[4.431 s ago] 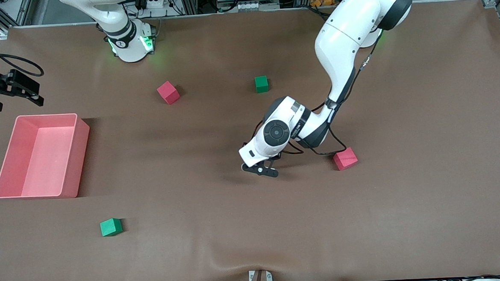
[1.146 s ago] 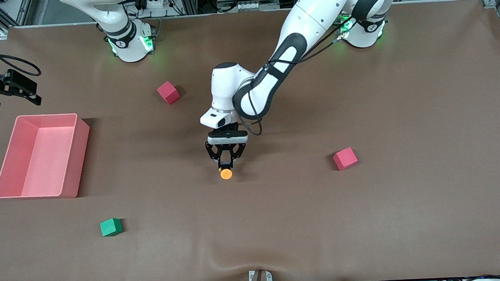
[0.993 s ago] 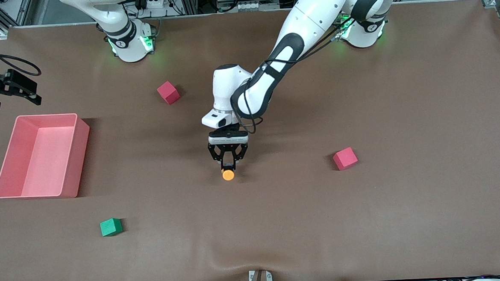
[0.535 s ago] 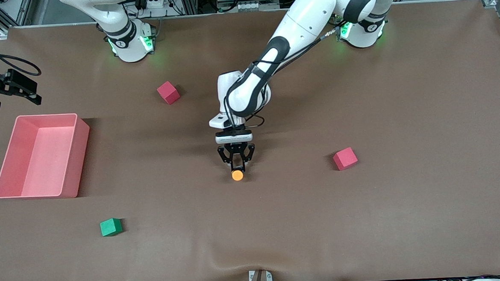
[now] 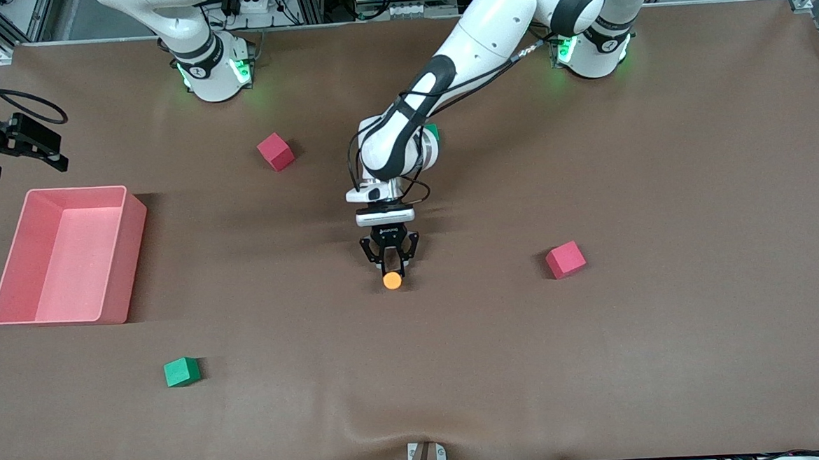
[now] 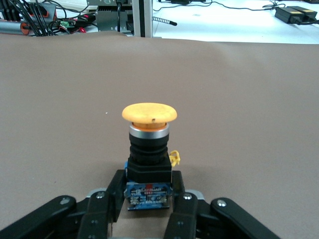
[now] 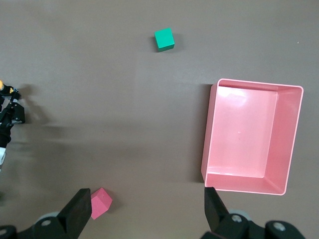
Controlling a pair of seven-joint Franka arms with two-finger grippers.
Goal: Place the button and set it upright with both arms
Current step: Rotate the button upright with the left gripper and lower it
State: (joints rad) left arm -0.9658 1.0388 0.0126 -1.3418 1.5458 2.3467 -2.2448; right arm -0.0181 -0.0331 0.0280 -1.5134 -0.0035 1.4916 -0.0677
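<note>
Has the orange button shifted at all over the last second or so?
Yes. The button, held in the left pincer, has shifted toward the left arm's end of the table, closing on the red cube beside it.

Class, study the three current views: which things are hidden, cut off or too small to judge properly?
- Green cube, front view: mostly hidden by the left arm.
- Button, left wrist view: its base is covered by the left end effector.
- Right end effector, right wrist view: cut off by the picture's edge.
</note>
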